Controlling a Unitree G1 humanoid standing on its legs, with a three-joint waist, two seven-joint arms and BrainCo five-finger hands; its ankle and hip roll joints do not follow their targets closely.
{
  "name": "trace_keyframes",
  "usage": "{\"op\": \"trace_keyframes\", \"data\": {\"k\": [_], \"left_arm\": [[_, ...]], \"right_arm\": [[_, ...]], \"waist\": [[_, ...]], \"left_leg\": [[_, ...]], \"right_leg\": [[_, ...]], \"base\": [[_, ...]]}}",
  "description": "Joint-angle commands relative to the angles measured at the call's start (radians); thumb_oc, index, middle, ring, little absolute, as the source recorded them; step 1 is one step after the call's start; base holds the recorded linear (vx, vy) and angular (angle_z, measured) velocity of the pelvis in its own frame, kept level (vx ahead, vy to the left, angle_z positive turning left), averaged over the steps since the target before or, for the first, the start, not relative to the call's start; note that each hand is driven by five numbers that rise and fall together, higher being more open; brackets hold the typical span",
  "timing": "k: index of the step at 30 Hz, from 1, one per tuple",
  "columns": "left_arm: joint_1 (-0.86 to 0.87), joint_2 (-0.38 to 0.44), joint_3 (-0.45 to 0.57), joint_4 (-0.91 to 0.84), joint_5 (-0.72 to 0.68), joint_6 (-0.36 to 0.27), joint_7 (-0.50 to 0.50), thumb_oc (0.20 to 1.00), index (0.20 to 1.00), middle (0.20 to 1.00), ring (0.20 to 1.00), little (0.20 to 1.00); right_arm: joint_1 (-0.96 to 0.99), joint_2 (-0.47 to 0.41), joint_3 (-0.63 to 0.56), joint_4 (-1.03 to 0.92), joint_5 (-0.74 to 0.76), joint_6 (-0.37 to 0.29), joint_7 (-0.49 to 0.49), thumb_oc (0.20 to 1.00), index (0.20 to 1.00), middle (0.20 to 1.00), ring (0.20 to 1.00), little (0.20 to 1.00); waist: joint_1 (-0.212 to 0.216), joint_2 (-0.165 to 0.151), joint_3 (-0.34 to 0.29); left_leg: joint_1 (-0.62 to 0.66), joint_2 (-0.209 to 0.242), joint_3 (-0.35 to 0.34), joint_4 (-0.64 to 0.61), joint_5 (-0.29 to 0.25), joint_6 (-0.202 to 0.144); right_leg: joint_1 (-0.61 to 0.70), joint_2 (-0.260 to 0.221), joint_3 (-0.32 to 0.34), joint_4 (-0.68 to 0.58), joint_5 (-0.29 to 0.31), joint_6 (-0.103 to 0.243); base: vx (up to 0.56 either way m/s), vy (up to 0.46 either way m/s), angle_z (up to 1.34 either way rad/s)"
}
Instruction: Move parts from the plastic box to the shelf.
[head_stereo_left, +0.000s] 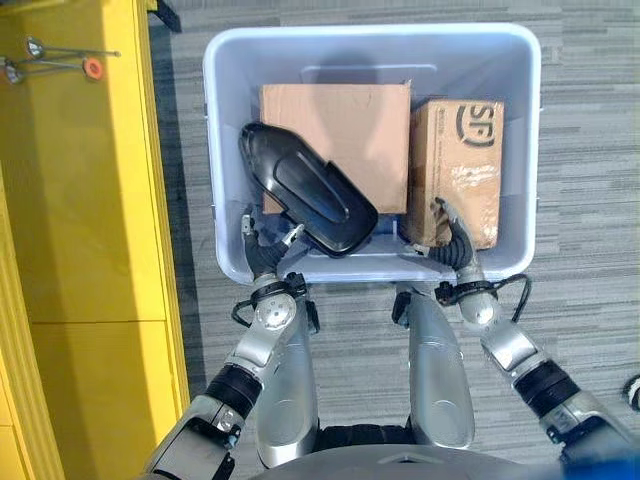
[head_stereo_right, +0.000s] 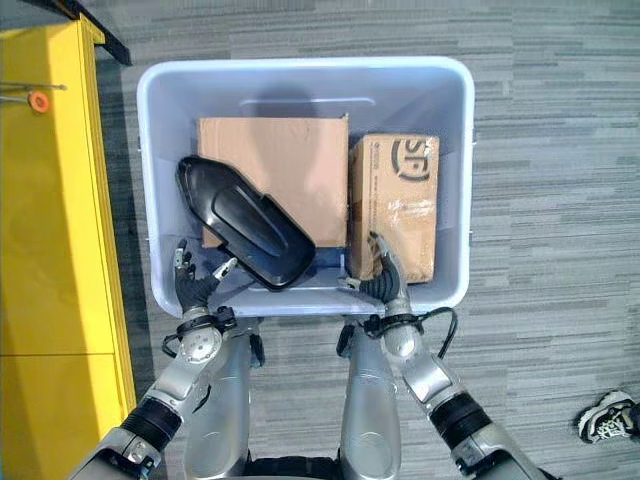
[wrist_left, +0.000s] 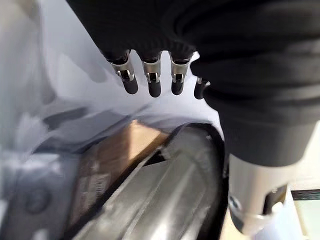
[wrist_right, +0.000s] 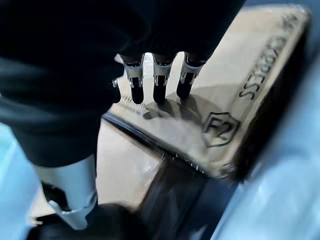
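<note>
In the pale plastic box (head_stereo_left: 225, 150) on the grey floor we see a flat cardboard box (head_stereo_left: 335, 130), a narrower printed carton (head_stereo_left: 457, 165) to its right, and a black moulded part (head_stereo_left: 305, 190) lying slantwise across the flat one. Our left hand (head_stereo_left: 262, 250), fingers loosely spread, grips nothing beside the part; our right hand (head_stereo_left: 452, 240) hovers open above the carton's near end. A yellow shelf (head_stereo_left: 80, 200) stands at left.

You see grey striped carpet floor (head_stereo_right: 560, 150) across the frame, with the pale plastic box (head_stereo_right: 455, 180) standing on it at upper centre. A yellow shelf (head_stereo_left: 80, 200) stands on it along the left edge, and a shoe (head_stereo_right: 608, 415) rests at lower right.
</note>
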Motion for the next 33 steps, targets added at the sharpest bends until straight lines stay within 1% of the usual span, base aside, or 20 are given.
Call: {"op": "trace_keyframes", "data": {"k": [1,3,6,9,11,12,13,15,18,21,23,25,26,27,28,29,30,31,32,33], "left_arm": [[0.027,0.003,0.039,-0.079,0.014,-0.035,0.061,1.0,1.0,1.0,1.0,1.0],[0.025,0.001,0.054,-0.077,0.003,-0.02,0.095,1.0,1.0,1.0,1.0,1.0],[0.029,-0.012,0.068,-0.061,-0.042,-0.024,0.107,1.0,1.0,1.0,1.0,1.0],[0.035,-0.025,0.07,-0.048,-0.124,-0.018,0.031,1.0,1.0,1.0,1.0,1.0],[0.038,-0.033,0.067,-0.036,-0.149,-0.02,-0.022,1.0,1.0,1.0,1.0,1.0],[0.037,-0.035,0.057,-0.038,-0.169,-0.007,-0.074,1.0,1.0,1.0,1.0,1.0],[0.037,-0.035,0.057,-0.038,-0.169,-0.007,-0.074,1.0,1.0,1.0,1.0,1.0],[0.03,-0.039,0.029,-0.056,-0.168,0.019,-0.098,1.0,1.0,1.0,1.0,1.0],[0.015,-0.048,0.004,-0.058,-0.224,0.052,-0.137,1.0,1.0,1.0,1.0,1.0],[-0.002,-0.049,-0.009,-0.053,-0.206,0.058,-0.139,1.0,1.0,1.0,1.0,1.0],[-0.027,-0.048,-0.021,-0.053,-0.218,0.082,-0.153,1.0,1.0,1.0,1.0,1.0],[-0.043,-0.05,-0.026,-0.049,-0.219,0.092,-0.152,1.0,1.0,1.0,1.0,1.0],[-0.053,-0.051,-0.028,-0.044,-0.218,0.088,-0.143,1.0,1.0,1.0,1.0,1.0],[-0.073,-0.05,-0.025,-0.042,-0.217,0.079,-0.108,1.0,1.0,1.0,1.0,1.0],[-0.08,-0.046,-0.019,-0.04,-0.139,0.038,-0.065,1.0,1.0,1.0,1.0,1.0],[-0.084,-0.037,-0.008,-0.074,-0.052,-0.027,0.006,1.0,1.0,1.0,1.0,1.0],[-0.087,-0.033,-0.005,-0.087,-0.025,-0.045,0.028,1.0,1.0,1.0,1.0,1.0],[-0.083,-0.016,0.007,-0.14,0.051,-0.079,0.095,1.0,1.0,1.0,1.0,1.0],[-0.081,-0.006,0.016,-0.173,0.085,-0.093,0.126,1.0,1.0,1.0,1.0,1.0],[-0.079,0.013,0.032,-0.23,0.153,-0.102,0.18,1.0,1.0,1.0,1.0,1.0]], "right_arm": [[0.04,0.006,-0.009,-0.02,0.137,-0.015,0.09,1.0,1.0,1.0,1.0,1.0],[0.035,0.024,-0.009,-0.029,0.122,-0.012,0.085,1.0,1.0,1.0,1.0,1.0],[0.027,0.029,-0.01,-0.038,0.118,0.01,0.074,1.0,1.0,1.0,1.0,1.0],[0.019,0.031,-0.009,-0.041,0.117,0.025,0.066,1.0,1.0,1.0,1.0,1.0],[0.015,0.033,-0.01,-0.04,0.117,0.031,0.061,1.0,1.0,1.0,1.0,1.0],[0.012,0.033,-0.012,-0.041,0.112,0.036,0.063,1.0,1.0,1.0,1.0,1.0],[0.012,0.033,-0.012,-0.041,0.112,0.036,0.063,1.0,1.0,1.0,1.0,1.0],[0.01,0.025,-0.017,-0.055,0.097,0.046,0.067,1.0,1.0,1.0,1.0,1.0],[0.001,0.021,-0.014,-0.069,0.086,0.053,0.113,1.0,1.0,1.0,1.0,1.0],[-0.018,0.021,-0.004,-0.077,0.06,0.053,0.128,1.0,1.0,1.0,1.0,1.0],[-0.043,0.021,0.004,-0.083,0.056,0.054,0.137,1.0,1.0,1.0,1.0,1.0],[-0.057,0.022,0.006,-0.084,0.051,0.053,0.136,1.0,1.0,1.0,1.0,1.0],[-0.067,0.023,0.007,-0.089,0.055,0.056,0.134,1.0,1.0,1.0,1.0,1.0],[-0.079,0.027,0.008,-0.099,0.045,0.049,0.121,1.0,1.0,1.0,1.0,1.0],[-0.081,0.029,0.004,-0.111,0.032,0.038,0.107,1.0,1.0,1.0,1.0,1.0],[-0.078,0.025,-0.001,-0.127,0.015,-0.008,0.08,1.0,1.0,1.0,1.0,1.0],[-0.08,0.024,-0.005,-0.131,0.008,-0.023,0.074,1.0,1.0,1.0,1.0,1.0],[-0.066,0.021,-0.014,-0.153,-0.029,-0.071,0.049,1.0,1.0,1.0,1.0,1.0],[-0.059,0.019,-0.02,-0.167,-0.046,-0.097,0.037,1.0,1.0,1.0,1.0,1.0],[-0.051,0.015,-0.032,-0.189,-0.087,-0.135,0.007,1.0,1.0,1.0,1.0,1.0]], "waist": [[0.013,-0.001,-0.035],[0.018,0.005,-0.035],[0.02,0.006,-0.035],[0.023,0.007,-0.035],[0.024,0.007,-0.035],[0.024,0.005,-0.035],[0.024,0.005,-0.035],[0.021,0.001,-0.035],[0.016,-0.007,-0.035],[0.015,-0.014,-0.035],[0.013,-0.018,-0.035],[0.011,-0.019,-0.035],[0.01,-0.019,-0.035],[0.007,-0.019,-0.035],[0.006,-0.019,-0.035],[0.007,-0.016,-0.035],[0.007,-0.013,-0.035],[0.01,-0.01,-0.035],[0.012,-0.007,-0.035],[0.017,-0.001,-0.035]], "left_leg": [[-0.065,-0.007,0.024,0.038,0.029,-0.009],[-0.061,-0.009,0.017,0.035,0.034,-0.009],[-0.056,-0.01,0.014,0.031,0.037,-0.009],[-0.057,-0.01,0.012,0.029,0.04,-0.009],[-0.059,-0.01,0.011,0.03,0.04,-0.008],[-0.058,-0.008,0.013,0.029,0.041,-0.008],[-0.058,-0.008,0.013,0.029,0.041,-0.008],[-0.058,-0.006,0.014,0.03,0.041,-0.006],[-0.058,-0.001,0.016,0.035,0.04,-0.006],[-0.057,0.003,0.018,0.038,0.039,-0.008],[-0.059,0.006,0.018,0.046,0.038,-0.009],[-0.061,0.007,0.018,0.052,0.036,-0.009],[-0.061,0.007,0.019,0.055,0.036,-0.01],[-0.059,0.005,0.02,0.061,0.032,-0.008],[-0.056,0.004,0.021,0.064,0.029,-0.007],[-0.046,0.003,0.022,0.059,0.028,-0.006],[-0.046,0.003,0.021,0.055,0.031,-0.005],[-0.029,0.001,0.022,0.047,0.028,-0.005],[-0.022,0.0,0.019,0.043,0.028,-0.004],[-0.017,0.002,0.013,0.038,0.032,-0.005]], "right_leg": [[0.052,0.002,-0.016,0.027,-0.053,0.033],[0.057,0.0,-0.018,0.029,-0.051,0.031],[0.064,0.0,-0.018,0.025,-0.051,0.029],[0.066,0.0,-0.02,0.02,-0.049,0.028],[0.065,0.001,-0.019,0.023,-0.049,0.027],[0.065,0.002,-0.019,0.023,-0.049,0.027],[0.065,0.002,-0.019,0.023,-0.049,0.027],[0.065,0.005,-0.02,0.025,-0.049,0.026],[0.066,0.013,-0.019,0.028,-0.05,0.023],[0.069,0.017,-0.019,0.031,-0.052,0.019],[0.067,0.02,-0.018,0.038,-0.055,0.017],[0.065,0.02,-0.017,0.043,-0.056,0.016],[0.065,0.021,-0.016,0.045,-0.057,0.015],[0.064,0.022,-0.012,0.051,-0.059,0.015],[0.065,0.021,-0.009,0.054,-0.06,0.015],[0.073,0.021,-0.008,0.053,-0.063,0.014],[0.072,0.022,-0.009,0.049,-0.06,0.013],[0.087,0.022,-0.01,0.052,-0.069,0.012],[0.094,0.023,-0.011,0.053,-0.073,0.011],[0.099,0.026,-0.016,0.058,-0.077,0.007]], "base": [[0.0,0.0,0.0],[0.0,0.0,0.0],[0.0,0.0,0.0],[0.0,0.0,0.0],[0.0,0.0,0.0],[0.0,0.0,0.0],[0.0,0.0,0.0],[0.0,0.0,0.0],[0.01,-0.011,0.0],[0.01,-0.033,-0.03],[0.01,-0.016,-0.02],[0.0,0.0,0.0],[0.0,0.0,0.0],[0.0,0.0,0.0],[0.01,-0.039,0.02],[-0.01,-0.05,0.01],[-0.02,-0.07,0.0],[-0.03,-0.069,0.0],[-0.05,-0.121,0.01],[-0.07,-0.159,0.0]]}}
